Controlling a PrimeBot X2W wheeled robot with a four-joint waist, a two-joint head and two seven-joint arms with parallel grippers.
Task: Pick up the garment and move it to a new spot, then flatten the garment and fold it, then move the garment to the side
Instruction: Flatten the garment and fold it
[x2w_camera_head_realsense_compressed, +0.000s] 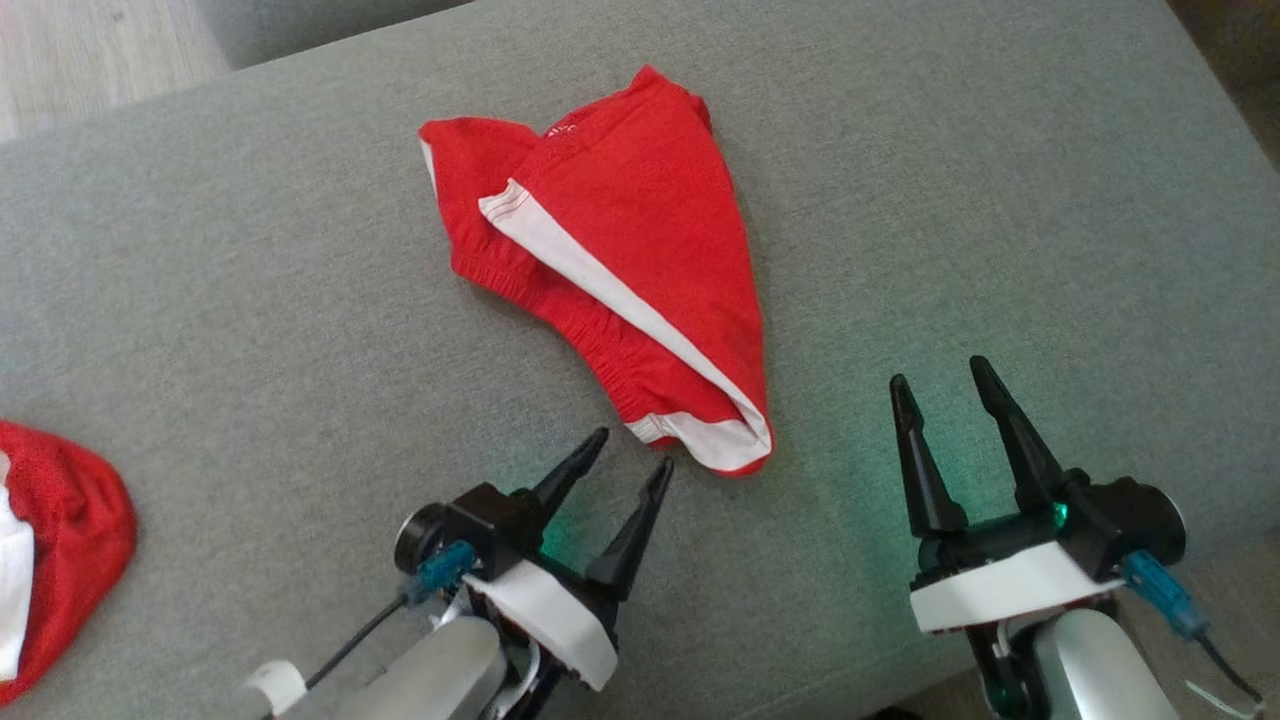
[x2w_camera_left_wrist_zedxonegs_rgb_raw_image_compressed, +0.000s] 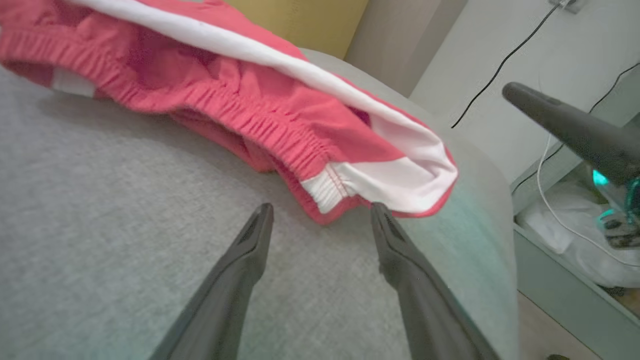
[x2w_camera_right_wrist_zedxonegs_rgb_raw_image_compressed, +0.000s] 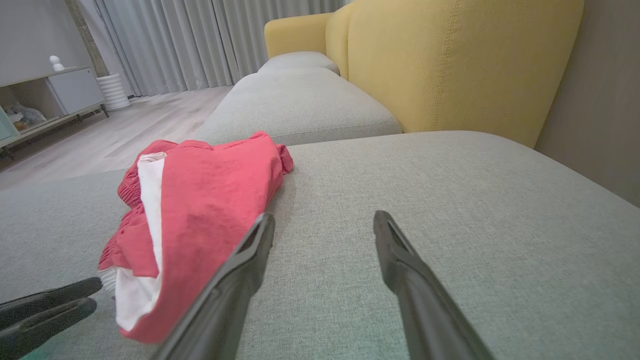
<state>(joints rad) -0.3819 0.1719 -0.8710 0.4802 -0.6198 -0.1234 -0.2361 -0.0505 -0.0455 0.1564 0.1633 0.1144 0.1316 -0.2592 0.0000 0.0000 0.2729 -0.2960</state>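
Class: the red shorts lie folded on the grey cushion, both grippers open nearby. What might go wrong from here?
1. The left gripper hovers close to the white-trimmed corner of the shorts; a move may snag it and open the fold.
2. The layers lie loosely; pinching only the top one would likely unfold them.
3. Another red garment lies at the left of the cushion; sliding the shorts there may tangle both.

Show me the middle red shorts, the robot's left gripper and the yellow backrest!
red shorts (x2w_camera_head_realsense_compressed: 640, 230), head view, on the red cloth.
left gripper (x2w_camera_head_realsense_compressed: 634, 447), head view, midway between its open fingertips.
yellow backrest (x2w_camera_right_wrist_zedxonegs_rgb_raw_image_compressed: 450, 65), right wrist view, its front face.
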